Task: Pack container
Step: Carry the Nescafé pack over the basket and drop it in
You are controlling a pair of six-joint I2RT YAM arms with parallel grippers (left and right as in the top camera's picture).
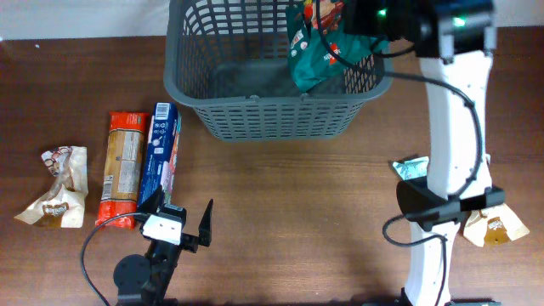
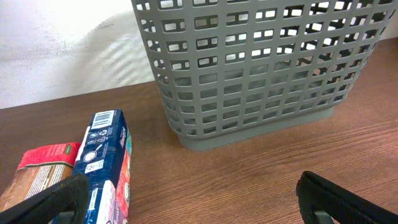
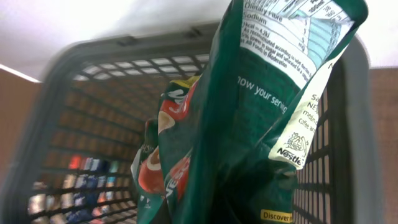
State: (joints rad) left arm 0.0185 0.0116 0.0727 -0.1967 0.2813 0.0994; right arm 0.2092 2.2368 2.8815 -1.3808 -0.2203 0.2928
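Far-left packs: A crumpled cream-and-brown pack (image 1: 58, 191), a red-orange pack (image 1: 121, 168) and a blue pack (image 1: 161, 151) lay on the counter (image 1: 289, 212), left of the container. The red-orange and blue ones lay side by side. None of them was packed.

Left end effector: Your left end effector (image 1: 181, 211) hung well above the near edge of the counter. Its fingers were spread wide and held nothing, just beside the near end of the blue pack.

Container: The container (image 1: 272, 115) stood upright at the far middle of the counter. The part of its floor you could see from overhead looked bare.

Green pack: The green pack (image 1: 319, 53) hung inside the rim line over the container's right half, close to the right wall. You could not tell from any view whether its lower end touched the floor.

Right end effector: Your right end effector (image 1: 340, 24) was pressed together on the top of the green pack. The pack hid the fingers in the wrist view.

Right-side packs: A small green-and-white pack (image 1: 410, 168) and a tan pack (image 1: 495, 225) lay by the right arm (image 1: 450, 127), each partly hidden by it.

Step in hand: You appeared to be delivering the green pack, just short of letting it go.

Next move: It likely called for a short descent clear of the right wall, then spreading the fingers and lifting straight out.
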